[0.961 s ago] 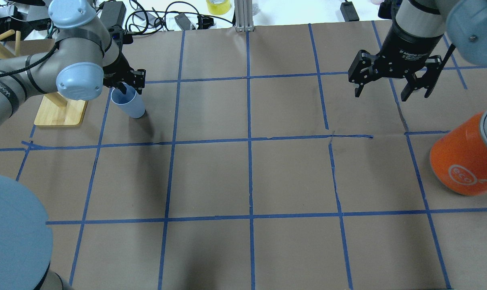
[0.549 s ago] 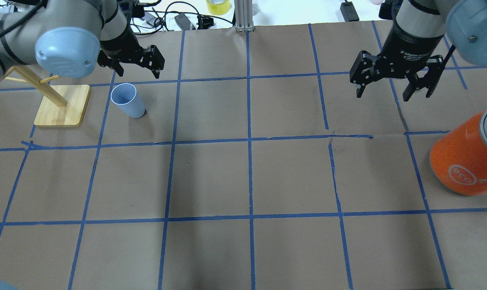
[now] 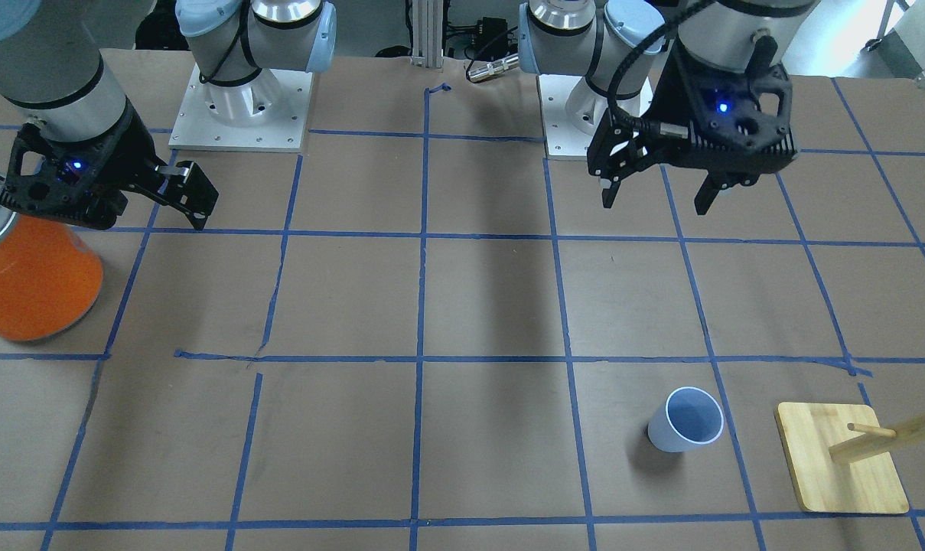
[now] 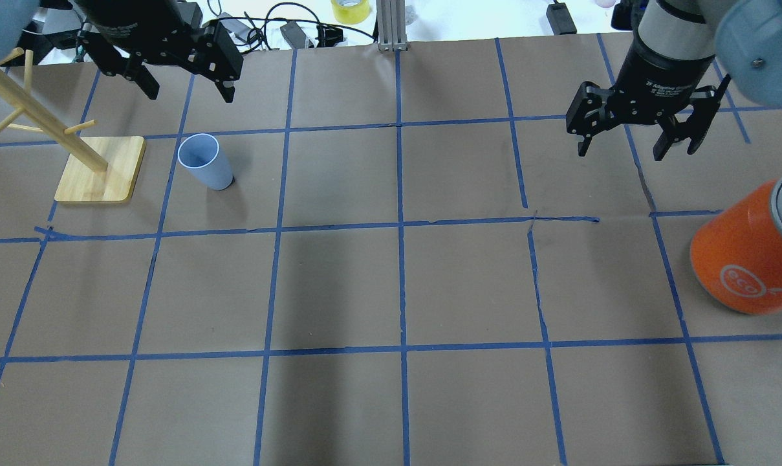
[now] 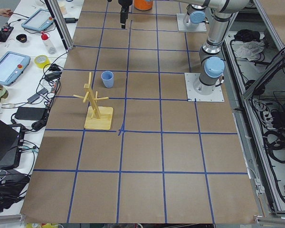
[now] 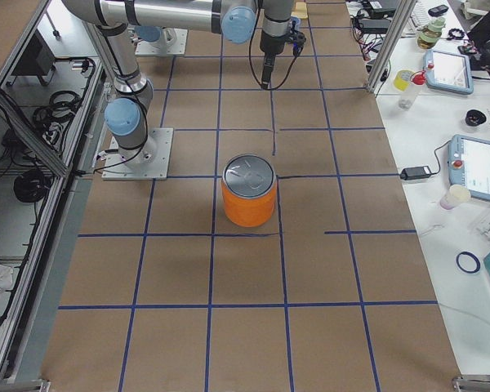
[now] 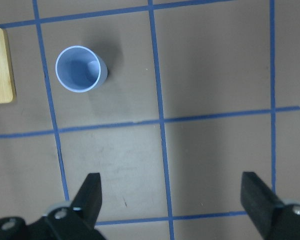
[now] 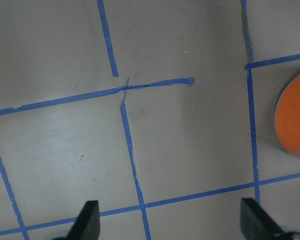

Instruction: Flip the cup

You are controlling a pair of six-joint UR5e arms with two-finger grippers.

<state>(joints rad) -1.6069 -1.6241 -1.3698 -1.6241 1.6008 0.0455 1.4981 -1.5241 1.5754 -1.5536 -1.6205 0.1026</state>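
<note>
Since the earlier pictures the left gripper has been lifted high and drawn clear of the cup, while the cup has been left where it stood. At the far left of the overhead view a wooden peg stand is seen, its base just beside the cup but not touching it. The cup is set upright on the table, mouth upward, so its long axis is vertical and its bluer inside is looked into from the left wrist view.

Nothing is held by the left jaws, which are spread wide. The cup lies well below them and off their midline. In the wrist view it is found near the upper left corner, beyond the left-hand finger and outside the gap. Because of the gripper's height the two fixed views disagree on near and far, so the wrist view is relied on. From it the cup is judged to lie to the robot's left of the jaws and somewhat farther out.

Should the cup be taken again, the jaws would have to be shifted that way and lowered over the rim or across the wall. The flip may already be done, the cup standing free with its open end up, though this cannot be settled.

Further right, the right gripper is held over bare table, jaws likewise spread and empty, well apart from the cup. The left arm is much the nearer. At the far right an orange can is stood.
</note>
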